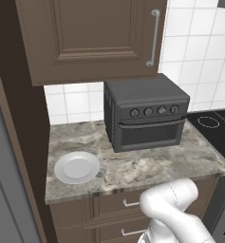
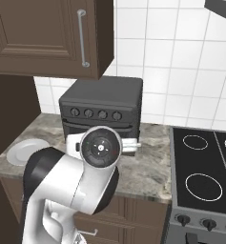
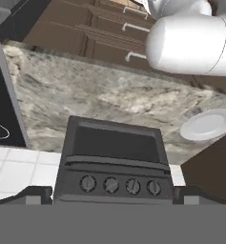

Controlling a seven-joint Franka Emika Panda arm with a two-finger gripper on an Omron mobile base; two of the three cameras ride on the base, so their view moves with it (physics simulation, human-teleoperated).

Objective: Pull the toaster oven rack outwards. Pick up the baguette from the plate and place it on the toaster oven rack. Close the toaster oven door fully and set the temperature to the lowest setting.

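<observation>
left base view: the toaster oven (image 1: 145, 112) sits shut on the counter (image 1: 133, 166), the empty plate (image 1: 77, 167) at its 8 o'clock. right base view: plate (image 2: 26, 150) at the oven's 8 o'clock. hand view: the gripper (image 3: 112, 194) gapes wide, empty, the oven door (image 3: 113, 144) at 12 o'clock.

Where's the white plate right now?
The plate sits empty on the counter, left of the toaster oven and nearer the front edge in the left base view.
</observation>
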